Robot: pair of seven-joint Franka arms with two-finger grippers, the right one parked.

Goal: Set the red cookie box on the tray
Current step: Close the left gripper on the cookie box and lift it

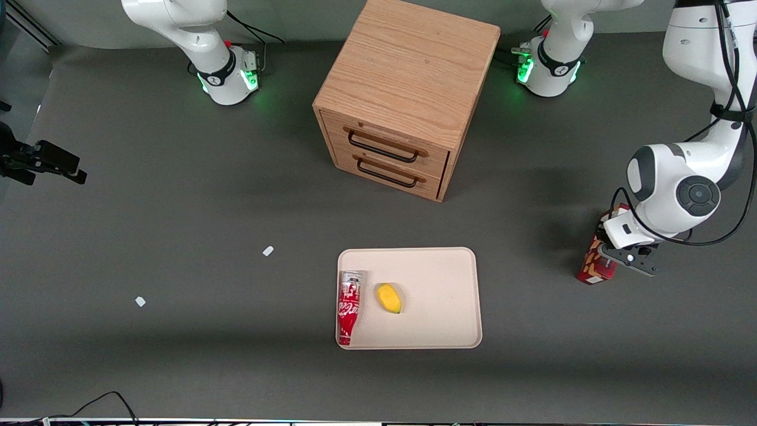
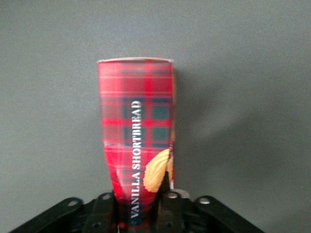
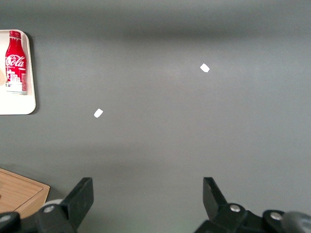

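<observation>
The red cookie box (image 1: pixel 593 264), a slim tartan carton with a cookie picture, is near the working arm's end of the table, well to the side of the tray. My left gripper (image 1: pixel 612 258) is shut on one end of it. In the left wrist view the box (image 2: pixel 137 121) runs out from between the black fingers (image 2: pixel 104 206), and its sides are pinched in where my gripper (image 2: pixel 137 196) clamps them. The beige tray (image 1: pixel 445 278) lies flat near the table's middle, nearer the front camera than the cabinet.
A red-and-white soda bottle (image 1: pixel 349 305) and a small yellow item (image 1: pixel 389 297) lie on the tray. A wooden two-drawer cabinet (image 1: pixel 408 89) stands farther from the camera. Two white scraps (image 1: pixel 268 251) (image 1: pixel 140 302) lie toward the parked arm's end.
</observation>
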